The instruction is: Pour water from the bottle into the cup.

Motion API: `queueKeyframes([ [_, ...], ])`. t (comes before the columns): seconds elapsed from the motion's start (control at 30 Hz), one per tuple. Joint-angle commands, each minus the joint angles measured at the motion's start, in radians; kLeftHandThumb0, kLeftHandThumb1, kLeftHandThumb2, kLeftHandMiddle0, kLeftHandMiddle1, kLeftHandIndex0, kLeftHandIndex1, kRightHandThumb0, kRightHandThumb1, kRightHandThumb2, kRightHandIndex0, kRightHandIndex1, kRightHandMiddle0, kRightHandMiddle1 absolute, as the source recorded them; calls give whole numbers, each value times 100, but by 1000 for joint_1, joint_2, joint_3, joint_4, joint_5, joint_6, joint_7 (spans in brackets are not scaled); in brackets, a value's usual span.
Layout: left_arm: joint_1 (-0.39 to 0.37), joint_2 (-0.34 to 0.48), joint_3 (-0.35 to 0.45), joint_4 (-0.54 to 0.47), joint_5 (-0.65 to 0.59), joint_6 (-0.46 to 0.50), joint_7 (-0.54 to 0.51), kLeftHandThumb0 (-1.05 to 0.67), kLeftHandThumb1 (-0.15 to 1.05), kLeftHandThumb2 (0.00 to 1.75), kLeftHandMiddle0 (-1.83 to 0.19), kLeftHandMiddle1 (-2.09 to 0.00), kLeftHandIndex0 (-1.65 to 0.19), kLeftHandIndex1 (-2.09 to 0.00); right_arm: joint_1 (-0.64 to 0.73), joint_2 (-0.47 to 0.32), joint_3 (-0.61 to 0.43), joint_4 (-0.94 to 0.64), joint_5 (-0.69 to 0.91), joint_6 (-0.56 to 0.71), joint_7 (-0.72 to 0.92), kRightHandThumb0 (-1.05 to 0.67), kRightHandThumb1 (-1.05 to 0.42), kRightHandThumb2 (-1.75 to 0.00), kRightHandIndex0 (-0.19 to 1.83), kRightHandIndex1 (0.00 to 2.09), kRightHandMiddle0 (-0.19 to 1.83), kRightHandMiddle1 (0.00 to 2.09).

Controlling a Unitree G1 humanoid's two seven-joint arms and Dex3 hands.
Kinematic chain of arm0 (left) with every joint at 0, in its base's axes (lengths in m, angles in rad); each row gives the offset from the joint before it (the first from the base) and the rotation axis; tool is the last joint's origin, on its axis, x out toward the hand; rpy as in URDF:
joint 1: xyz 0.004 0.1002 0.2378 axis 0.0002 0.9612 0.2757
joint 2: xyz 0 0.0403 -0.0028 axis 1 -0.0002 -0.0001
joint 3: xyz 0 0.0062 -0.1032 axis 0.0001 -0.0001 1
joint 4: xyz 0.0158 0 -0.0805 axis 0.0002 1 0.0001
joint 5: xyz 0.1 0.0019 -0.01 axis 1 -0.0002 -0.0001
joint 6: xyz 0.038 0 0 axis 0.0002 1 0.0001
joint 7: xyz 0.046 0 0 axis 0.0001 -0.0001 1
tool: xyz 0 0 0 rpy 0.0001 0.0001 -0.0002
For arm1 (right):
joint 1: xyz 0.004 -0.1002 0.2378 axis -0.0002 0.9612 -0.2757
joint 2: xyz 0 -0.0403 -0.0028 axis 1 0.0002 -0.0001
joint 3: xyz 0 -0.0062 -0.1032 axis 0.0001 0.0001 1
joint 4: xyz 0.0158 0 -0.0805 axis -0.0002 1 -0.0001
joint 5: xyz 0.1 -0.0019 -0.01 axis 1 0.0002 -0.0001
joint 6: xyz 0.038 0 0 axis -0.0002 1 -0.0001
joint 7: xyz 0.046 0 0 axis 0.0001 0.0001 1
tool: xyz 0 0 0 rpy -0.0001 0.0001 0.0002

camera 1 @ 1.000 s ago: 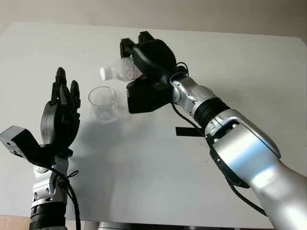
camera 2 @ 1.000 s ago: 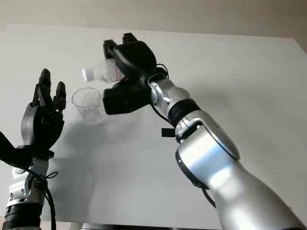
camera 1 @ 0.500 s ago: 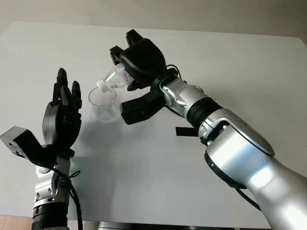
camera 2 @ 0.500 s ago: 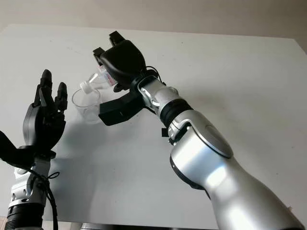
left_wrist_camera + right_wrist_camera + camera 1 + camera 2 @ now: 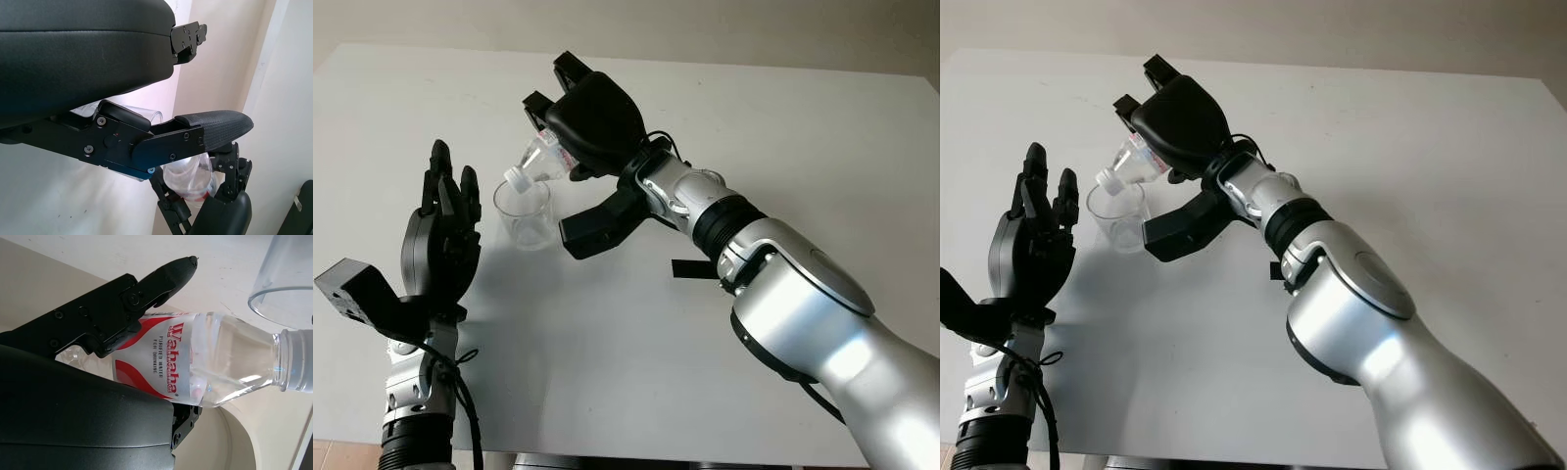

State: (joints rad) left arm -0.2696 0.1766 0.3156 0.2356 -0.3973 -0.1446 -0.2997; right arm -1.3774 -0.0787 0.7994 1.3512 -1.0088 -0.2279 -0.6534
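Tipping bottle (image 5: 540,160) neck-down in right robot hand (image 5: 592,122) clamped around its body, mouth hanging just over cup (image 5: 523,212) rim on bench (image 5: 803,127), needing slow tilt, mouth centred over cup, left robot hand (image 5: 440,235) open beside cup.

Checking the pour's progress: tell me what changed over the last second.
The right hand, shut on the bottle, rolled it from lying nearly level to tilted neck-down, bringing its mouth over the cup. The hand also shifted slightly toward the left hand. The cup stayed in place on the table, and the left hand remained open and raised beside it.
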Motion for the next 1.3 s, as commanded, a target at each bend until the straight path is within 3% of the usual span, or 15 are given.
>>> queueKeyframes([
  [0.0, 0, 1, -3, -4, 9, 2, 8, -81, 105, 64, 17, -6, 19, -3, -40, -13, 1, -1, -2, -4, -18, -32, -91, -6, 93, 209, 43, 194],
  [0.13, -4, 2, -4, 0, 6, 0, 5, -81, 105, 65, 17, -6, 18, -3, -42, -19, 14, 0, -13, -4, -42, -35, -90, -5, 93, 209, 43, 186],
  [0.3, -4, 2, -2, 1, -2, -3, -5, -80, 105, 65, 17, -5, 19, -3, -41, -23, -4, -2, 10, -9, -48, -32, -90, -6, 92, 209, 42, 197],
  [0.33, -2, 2, -3, -2, 0, -1, -2, -80, 105, 65, 17, -5, 19, -3, -39, -24, -17, -4, 25, -14, -50, -32, -89, -5, 91, 209, 38, 189],
  [0.47, 7, 4, -2, -6, 3, -7, -7, -80, 105, 66, 17, -5, 19, -3, -26, -32, -143, -19, 164, -71, -1, -26, -93, -6, 85, 209, 29, 180],
  [0.53, 10, 5, -1, -8, 1, -7, -10, -80, 105, 66, 17, -5, 19, -2, -19, -36, -211, -27, 237, -92, 34, -22, -100, -8, 86, 209, 27, 202],
  [0.57, 11, 5, 0, -8, 0, -6, -11, -80, 105, 66, 17, -5, 19, -2, -13, -39, -253, -32, 283, -104, 53, -17, -101, -26, 96, 209, 44, 206],
  [0.63, 13, 7, 2, -8, -1, -5, -12, -80, 105, 65, 18, -5, 19, -2, 1, -43, -335, -41, 375, -121, 110, -13, -87, -60, 112, 209, 80, 209],
  [0.67, 11, 5, 3, -5, -4, -4, -12, -80, 105, 65, 18, -5, 19, -2, 11, -46, -384, -46, 432, -127, 159, -15, -80, -68, 122, 209, 100, 209],
  [0.73, 8, 4, 6, -3, -10, 5, -10, -80, 105, 64, 17, -5, 18, -2, 31, -51, -457, -59, 518, -133, 242, -16, -78, -67, 133, 209, 120, 209],
  [0.8, 5, 3, 6, -3, -16, 20, -9, -80, 105, 63, 16, -6, 18, -3, 73, -61, -511, -77, 583, -147, 311, -17, -79, -62, 131, 209, 124, 209],
  [0.97, -2, 5, 1, -4, -22, 45, -12, -81, 105, 60, 16, -6, 18, -4, 191, -72, -613, -145, 705, -179, 431, -17, -91, -39, 114, 209, 115, 209],
  [1.13, -9, 3, -6, 0, -13, 52, -6, -83, 105, 59, 15, -6, 16, -5, 305, -99, -687, -251, 802, -173, 556, -21, -99, -29, 113, 209, 111, 209],
  [1.27, -4, 1, -11, -8, -7, 56, 3, -84, 105, 59, 14, -6, 15, -6, 416, -117, -792, -419, 973, -47, 752, -18, -104, -26, 119, 209, 108, 209],
])
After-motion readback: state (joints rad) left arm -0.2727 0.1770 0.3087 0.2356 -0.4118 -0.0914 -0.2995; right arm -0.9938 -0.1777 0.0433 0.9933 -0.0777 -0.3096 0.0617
